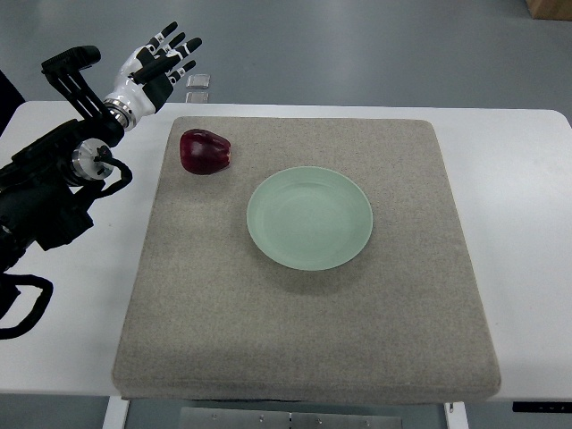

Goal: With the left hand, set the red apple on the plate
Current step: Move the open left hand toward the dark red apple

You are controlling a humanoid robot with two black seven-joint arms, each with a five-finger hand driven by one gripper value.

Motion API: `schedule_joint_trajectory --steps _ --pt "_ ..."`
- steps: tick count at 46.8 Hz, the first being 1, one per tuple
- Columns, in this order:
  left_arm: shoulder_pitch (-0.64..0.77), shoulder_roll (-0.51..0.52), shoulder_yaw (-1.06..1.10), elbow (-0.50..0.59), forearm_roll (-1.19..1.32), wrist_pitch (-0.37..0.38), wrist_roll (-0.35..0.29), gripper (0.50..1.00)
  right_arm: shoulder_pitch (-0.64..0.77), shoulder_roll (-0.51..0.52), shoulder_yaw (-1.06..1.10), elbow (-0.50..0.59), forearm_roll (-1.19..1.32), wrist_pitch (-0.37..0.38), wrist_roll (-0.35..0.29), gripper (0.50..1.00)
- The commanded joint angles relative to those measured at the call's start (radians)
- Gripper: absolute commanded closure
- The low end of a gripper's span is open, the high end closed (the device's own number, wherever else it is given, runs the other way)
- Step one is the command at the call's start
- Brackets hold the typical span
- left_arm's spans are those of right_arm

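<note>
Left hand (159,61) spread, empty, beyond the mat (304,357)'s far-left corner. Red apple (206,151) on the mat, just left of the pale green plate (309,217). Risk: round fruit nudged by fingertips, rolling off the mat.

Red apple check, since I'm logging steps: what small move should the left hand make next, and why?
Probably bring the left hand down toward the red apple. Its fingers are spread and empty, above the mat's far corner, and the plate holds nothing.
</note>
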Motion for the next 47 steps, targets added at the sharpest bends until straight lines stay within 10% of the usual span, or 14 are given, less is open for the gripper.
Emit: schedule_joint_trajectory --steps 1,47 --pt "0.002 0.0 0.001 0.001 0.001 0.0 0.0 0.506 0.0 0.0 0.0 0.001 0.0 0.0 0.0 0.536" --pt "-0.11 0.009 0.231 -0.007 0.31 0.0 0.005 0.506 0.0 0.0 0.0 0.0 0.0 0.0 0.0 0.536"
